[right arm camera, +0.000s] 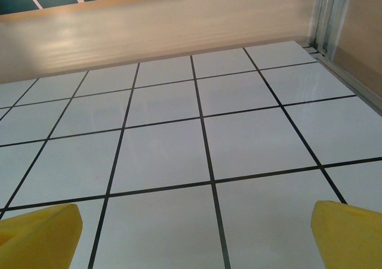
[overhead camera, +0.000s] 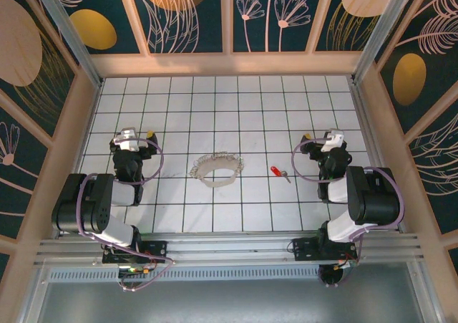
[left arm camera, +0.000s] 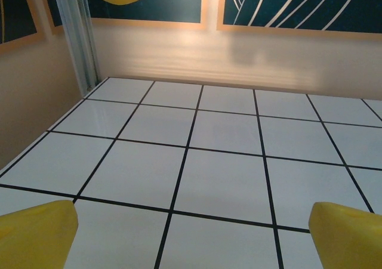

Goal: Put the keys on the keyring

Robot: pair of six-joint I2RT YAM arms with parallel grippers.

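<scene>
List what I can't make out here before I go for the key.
1. Key: top view, too small to show a hole in its red head or the blade's cut.
2. Keyring: top view, too small to show any clasp or gap in the loop.
3. Jaws: each wrist view cuts them off at its bottom edge, leaving just the yellow tips, set wide apart.

Spread wide: left gripper point(left arm camera: 192, 236), right gripper point(right arm camera: 192, 233)
</scene>
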